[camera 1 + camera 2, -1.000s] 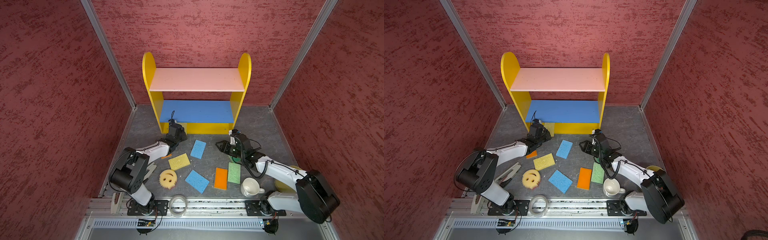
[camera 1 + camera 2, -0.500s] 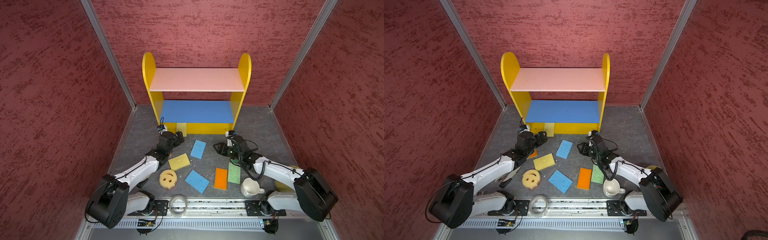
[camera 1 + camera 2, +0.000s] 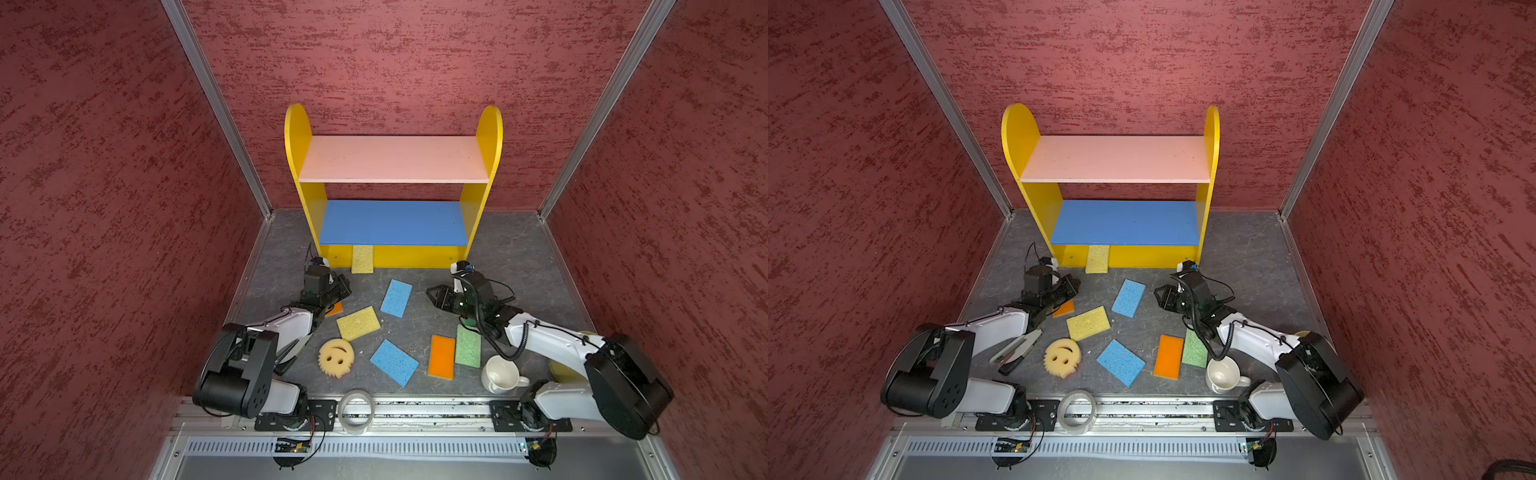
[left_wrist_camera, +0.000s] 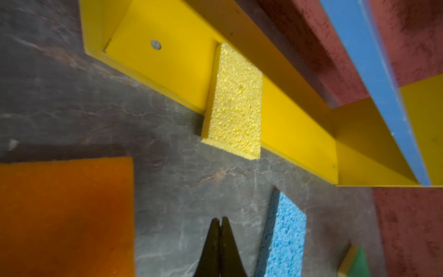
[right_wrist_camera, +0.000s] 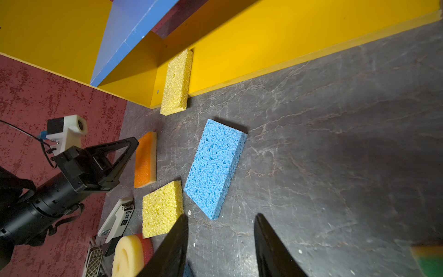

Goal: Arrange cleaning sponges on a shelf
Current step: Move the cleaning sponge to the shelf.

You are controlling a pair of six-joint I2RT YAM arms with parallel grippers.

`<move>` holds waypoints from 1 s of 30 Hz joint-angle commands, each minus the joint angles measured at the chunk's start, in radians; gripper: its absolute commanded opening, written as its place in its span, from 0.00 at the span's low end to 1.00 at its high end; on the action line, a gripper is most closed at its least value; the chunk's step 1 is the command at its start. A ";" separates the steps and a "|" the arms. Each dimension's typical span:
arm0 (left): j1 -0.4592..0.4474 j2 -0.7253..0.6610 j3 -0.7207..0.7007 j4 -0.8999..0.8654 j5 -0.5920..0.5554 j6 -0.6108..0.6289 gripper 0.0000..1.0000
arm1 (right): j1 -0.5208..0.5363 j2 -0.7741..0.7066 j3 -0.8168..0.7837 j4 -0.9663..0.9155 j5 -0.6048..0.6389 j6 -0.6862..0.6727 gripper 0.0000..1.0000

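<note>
The shelf (image 3: 392, 160) stands at the back, its pink and blue boards bare. One yellow sponge (image 3: 362, 259) (image 4: 236, 100) lies half on the yellow base and half on the floor. My left gripper (image 3: 343, 286) (image 4: 220, 219) is shut and empty, in front of that sponge and over an orange sponge (image 3: 336, 309). My right gripper (image 3: 432, 296) (image 5: 221, 215) hangs open just right of a blue sponge (image 3: 396, 298). On the floor lie yellow (image 3: 358, 323), smiley (image 3: 336, 357), blue (image 3: 393, 362), orange (image 3: 441, 356) and green (image 3: 468, 351) sponges.
A white mug (image 3: 500, 374) stands by the right arm's base. A clear tape ring (image 3: 356, 411) sits on the front rail. A white stapler-like tool (image 3: 1016, 351) lies under the left arm. Red walls close in on three sides.
The left gripper let go of the yellow sponge at the shelf base, drew back toward the front and shut. The right gripper has barely moved.
</note>
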 commanded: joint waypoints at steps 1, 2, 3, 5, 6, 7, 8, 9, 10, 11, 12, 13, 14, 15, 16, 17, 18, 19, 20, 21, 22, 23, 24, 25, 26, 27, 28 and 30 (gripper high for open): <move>-0.014 0.061 0.033 0.075 0.025 0.026 0.00 | 0.007 0.013 0.015 0.032 0.025 0.018 0.47; -0.020 0.080 0.042 0.085 0.021 0.029 0.00 | 0.008 0.013 0.014 0.035 0.028 0.018 0.47; -0.027 0.098 0.057 0.076 0.007 0.029 0.00 | 0.009 0.013 0.014 0.034 0.029 0.018 0.47; -0.045 0.138 0.089 0.062 -0.025 0.033 0.00 | 0.008 0.013 0.018 0.028 0.034 0.009 0.47; -0.051 0.155 0.099 0.062 -0.035 0.035 0.00 | 0.009 0.013 0.020 0.023 0.035 0.007 0.47; -0.057 0.174 0.105 0.078 -0.035 0.042 0.00 | 0.009 0.015 0.024 0.017 0.038 0.003 0.47; -0.064 0.189 0.108 0.096 -0.043 0.044 0.00 | 0.009 0.015 0.026 0.014 0.039 -0.003 0.47; -0.068 0.201 0.111 0.113 -0.055 0.044 0.00 | 0.009 0.014 0.027 0.015 0.039 -0.005 0.48; -0.071 0.216 0.116 0.123 -0.070 0.044 0.00 | 0.009 0.015 0.029 0.013 0.039 -0.006 0.48; -0.071 0.229 0.120 0.136 -0.076 0.044 0.00 | 0.008 0.016 0.029 0.012 0.040 -0.006 0.47; -0.073 0.245 0.124 0.149 -0.084 0.043 0.00 | 0.009 0.017 0.030 0.011 0.039 -0.008 0.48; -0.071 0.261 0.132 0.156 -0.090 0.041 0.00 | 0.009 0.020 0.033 0.008 0.038 -0.009 0.48; -0.073 0.277 0.140 0.159 -0.092 0.042 0.00 | 0.009 0.023 0.034 0.006 0.038 -0.011 0.48; -0.072 0.292 0.151 0.157 -0.093 0.039 0.00 | 0.009 0.024 0.037 0.004 0.038 -0.012 0.48; -0.073 0.305 0.157 0.166 -0.094 0.038 0.00 | 0.009 0.026 0.038 0.003 0.036 -0.012 0.48; -0.073 0.316 0.163 0.171 -0.096 0.037 0.00 | 0.009 0.028 0.038 0.003 0.037 -0.013 0.48; -0.073 0.326 0.167 0.177 -0.103 0.034 0.00 | 0.009 0.030 0.038 0.003 0.038 -0.014 0.48; -0.072 0.334 0.172 0.177 -0.108 0.035 0.00 | 0.009 0.032 0.039 0.004 0.038 -0.013 0.48; -0.071 0.342 0.178 0.178 -0.111 0.035 0.00 | 0.009 0.034 0.039 0.006 0.038 -0.013 0.48; -0.070 0.350 0.183 0.213 -0.112 0.034 0.00 | 0.009 0.038 0.040 0.007 0.038 -0.013 0.48; -0.068 0.357 0.193 0.221 -0.104 0.035 0.00 | 0.009 0.042 0.040 0.010 0.035 -0.012 0.48; -0.068 0.362 0.199 0.227 -0.099 0.035 0.00 | 0.009 0.046 0.041 0.010 0.035 -0.013 0.48; -0.067 0.365 0.207 0.229 -0.096 0.036 0.00 | 0.009 0.050 0.043 0.010 0.033 -0.012 0.48; -0.068 0.370 0.217 0.227 -0.095 0.034 0.00 | 0.009 0.055 0.045 0.010 0.032 -0.011 0.48; -0.067 0.374 0.223 0.228 -0.095 0.034 0.00 | 0.008 0.059 0.047 0.010 0.030 -0.011 0.48; -0.067 0.378 0.226 0.233 -0.096 0.032 0.00 | 0.009 0.063 0.049 0.012 0.029 -0.011 0.48; -0.068 0.384 0.228 0.239 -0.095 0.029 0.00 | 0.008 0.067 0.051 0.012 0.029 -0.011 0.48; -0.067 0.400 0.236 0.250 -0.091 0.027 0.00 | 0.009 0.075 0.056 0.008 0.026 -0.011 0.48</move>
